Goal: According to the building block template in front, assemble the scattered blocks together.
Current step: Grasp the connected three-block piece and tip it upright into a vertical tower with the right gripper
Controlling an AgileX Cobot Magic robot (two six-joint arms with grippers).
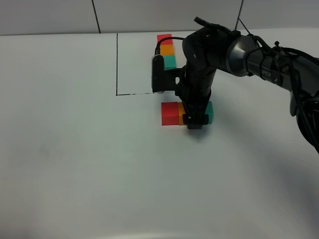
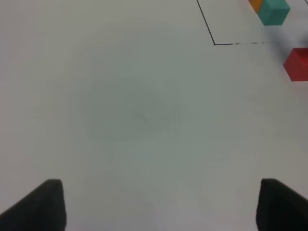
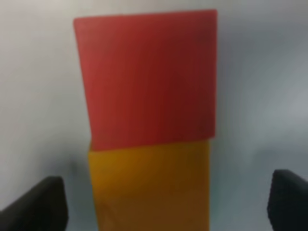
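Observation:
The template is a red (image 1: pixel 164 38), orange (image 1: pixel 167 50) and teal (image 1: pixel 170 61) line of cubes at the back, inside a thin black outline (image 1: pixel 116 64). In front of it lie the scattered blocks. The red cube (image 1: pixel 169 113) touches the orange cube (image 1: pixel 181 113), and the teal cube (image 1: pixel 210 111) shows just right of the gripper. My right gripper (image 1: pixel 195 119) is low over the orange cube (image 3: pixel 149 187), open, with its jaws well clear of the cube's sides. The red cube (image 3: pixel 147 77) lies beyond it, slightly offset. My left gripper (image 2: pixel 154 204) is open and empty over bare table.
The white table (image 1: pixel 75 164) stretches left and front. The right arm (image 1: pixel 259 57) reaches in from the right and hides the gap between the orange and teal cubes. The left wrist view shows the outline corner (image 2: pixel 214 44), the template's teal cube (image 2: pixel 273 12) and the loose red cube (image 2: pixel 297 64).

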